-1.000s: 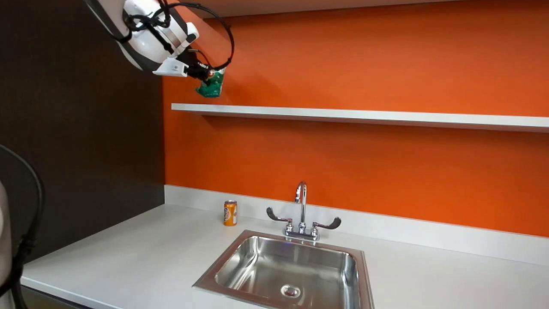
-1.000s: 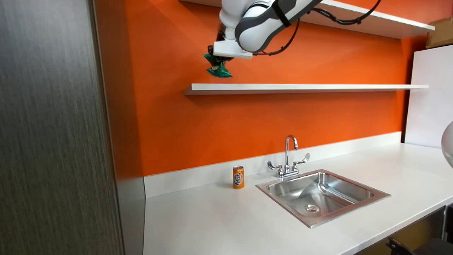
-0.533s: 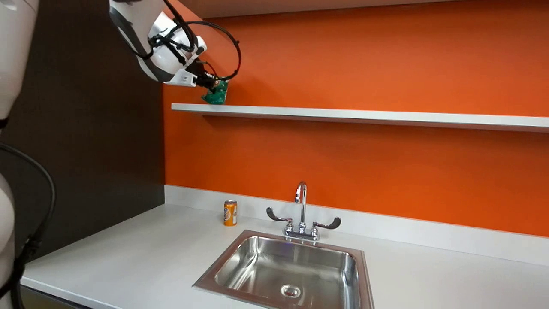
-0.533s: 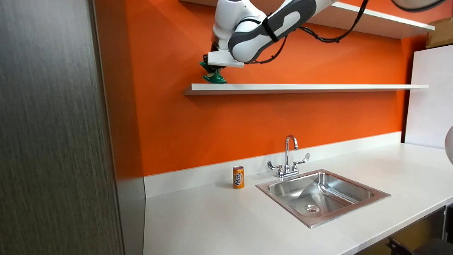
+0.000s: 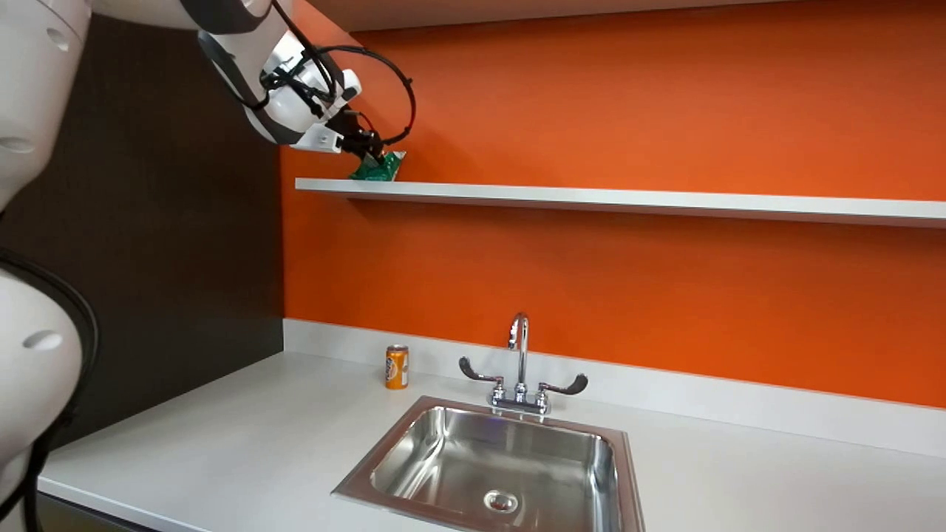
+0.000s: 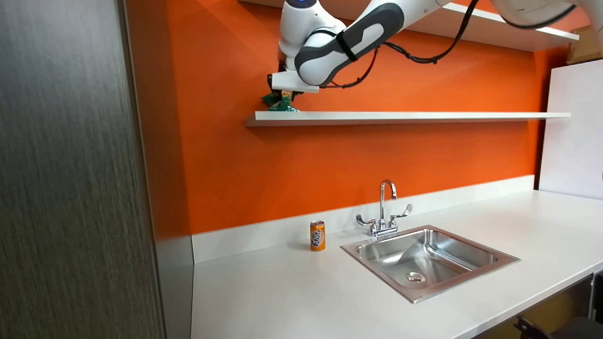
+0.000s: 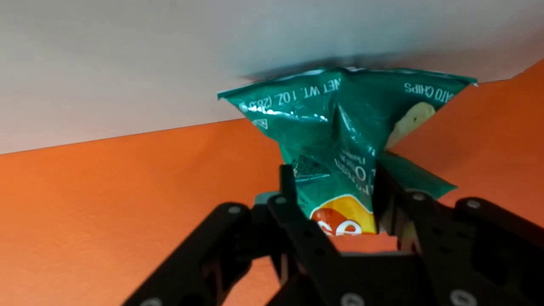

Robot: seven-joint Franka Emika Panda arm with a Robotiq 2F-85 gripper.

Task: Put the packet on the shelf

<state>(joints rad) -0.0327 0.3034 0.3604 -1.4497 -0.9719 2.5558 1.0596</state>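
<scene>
Two fingers [image 7: 287, 182] of the jaws are opening on either side of the packet's waist; its flared end points out past their tips, and in both exterior views its lower edge seems to meet the shelf [image 5: 562, 194] near one end. Since it lies between them, spreading the jaws should let it settle; lifting early could drag it off

The crinkled green packet [image 7: 333, 123], narrowed at its middle, touches the white shelf [image 5: 621, 197] near one end.

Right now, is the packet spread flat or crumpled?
Crumpled: in the wrist view, the packet is creased, narrow between the fingers and flaring wide beyond them.
</scene>
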